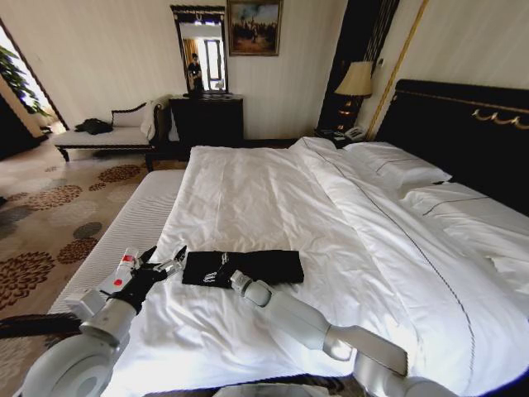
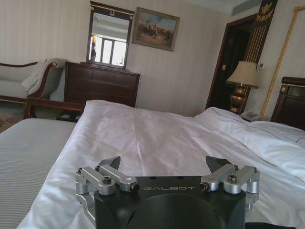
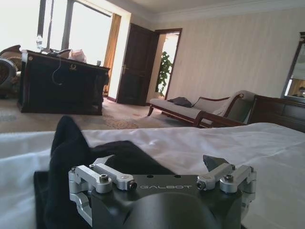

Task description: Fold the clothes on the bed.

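The clothes are a black T-shirt folded into a flat oblong, lying on the near part of the bed on its white duvet. My right gripper is moving over the shirt's left half with its arm reaching in from the lower right. In the right wrist view the right gripper is open, and the black fabric lies under and ahead of it, with one fold standing up. My left gripper hovers just left of the shirt, apart from it. It is open over the bare white duvet.
A long white ribbed bench runs along the bed's left side. Pillows and the dark headboard lie far right. A chaise, a dark dresser and a lamp stand by the far wall.
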### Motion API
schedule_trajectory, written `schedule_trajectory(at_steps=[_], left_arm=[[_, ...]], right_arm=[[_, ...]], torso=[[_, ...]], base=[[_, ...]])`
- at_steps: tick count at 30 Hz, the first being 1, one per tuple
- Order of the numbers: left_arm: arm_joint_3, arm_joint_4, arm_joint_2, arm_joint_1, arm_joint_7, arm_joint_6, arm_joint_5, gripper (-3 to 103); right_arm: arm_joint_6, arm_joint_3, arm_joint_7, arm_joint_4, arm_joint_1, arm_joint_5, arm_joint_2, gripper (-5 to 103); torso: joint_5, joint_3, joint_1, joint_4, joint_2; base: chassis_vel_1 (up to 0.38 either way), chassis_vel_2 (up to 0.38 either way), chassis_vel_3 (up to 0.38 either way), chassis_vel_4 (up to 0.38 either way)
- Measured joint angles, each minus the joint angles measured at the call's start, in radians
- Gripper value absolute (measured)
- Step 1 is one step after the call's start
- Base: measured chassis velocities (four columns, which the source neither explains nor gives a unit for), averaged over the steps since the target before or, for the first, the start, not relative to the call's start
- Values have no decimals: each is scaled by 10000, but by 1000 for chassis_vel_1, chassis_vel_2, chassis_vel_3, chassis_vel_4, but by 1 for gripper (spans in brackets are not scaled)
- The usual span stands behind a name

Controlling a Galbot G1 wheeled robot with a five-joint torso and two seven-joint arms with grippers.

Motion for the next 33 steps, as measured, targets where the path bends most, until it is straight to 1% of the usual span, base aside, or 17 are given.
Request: schedule_trajectory(at_steps=[3,6,7,9,10,11,12,14,17,18,19,20,25,27,31,32,33], left_arm=[[150,94,-34,-33,-28,2,337,100],[427,291,-14,-71,-96,25,969,100],[427,291,-14,-71,-96,25,969,100],[735,404,-6,-136,-102,46,1228,100],[735,404,-6,-136,-102,46,1228,100],[877,458,-6,-140,-84,58,1360,100],[1032,534,-7,-140,-28,57,1578,100],[1336,725,-15,-92,168,-43,2067,100],[1522,863,-30,-1,476,-234,2346,100],[1658,975,-41,66,834,-501,2580,100],[1825,1059,-58,88,1069,-718,2752,100],[1825,1059,-58,88,1069,-718,2752,100],[2129,1123,-136,122,1339,-1152,2902,100],[2117,1138,-137,151,1397,-1191,2952,100],[2046,1359,-202,437,1601,-1530,3681,100],[2046,1359,-202,437,1601,-1530,3681,100],[2052,1417,-262,534,1641,-1636,3918,100]], right_arm=[[-290,397,201,590,-26,689,-308,100],[-943,1117,575,1669,-197,1904,-1099,100],[-943,1117,575,1669,-197,1904,-1099,100],[-1403,1696,779,2512,-494,2794,-2055,100],[-1403,1696,779,2512,-494,2794,-2055,100],[-1586,1997,867,2888,-700,3230,-2531,100],[-1789,2363,935,3324,-1003,3720,-2995,100],[-2101,3129,1024,4153,-1765,4587,-3782,100],[-2320,3618,1073,4761,-2429,5155,-4258,100],[-2485,4050,1114,5222,-3004,5519,-4571,100],[-2730,4601,1149,5714,-3622,5859,-4798,100],[-2730,4601,1149,5714,-3622,5859,-4798,100],[-3900,7067,1273,7128,-5717,7617,-5128,100],[-4073,7403,1281,7228,-5939,7900,-5130,100],[-5329,9324,1285,7372,-6971,9674,-4992,100],[-5329,9324,1285,7372,-6971,9674,-4992,100],[-5724,9729,1303,7372,-7157,10090,-4917,100]], torso=[[1,0,0,-2,0],[2,0,1,-2,0],[2,0,1,-2,0],[3,0,0,3,0],[3,0,0,3,0],[1,0,0,-3,0],[0,0,1,-12,0],[1,-1,0,-11,0],[5,-1,0,-8,0],[6,-1,0,3,0],[4,-1,-1,2,0],[4,-1,-1,2,0],[4,-3,-1,-3,1],[3,-2,-1,-3,1],[1,-2,0,-3,1],[1,-2,0,-3,1],[-1,-1,-1,-3,1]], base=[[0,0,0,0],[0,0,0,0],[0,0,0,0],[0,0,0,0],[0,0,0,0],[0,0,0,0],[0,0,0,0],[0,0,0,0],[0,0,0,0],[0,0,0,0],[0,0,0,0],[0,0,0,0],[0,0,0,0],[0,0,0,0],[0,0,0,0],[0,0,0,0],[0,0,0,0]])
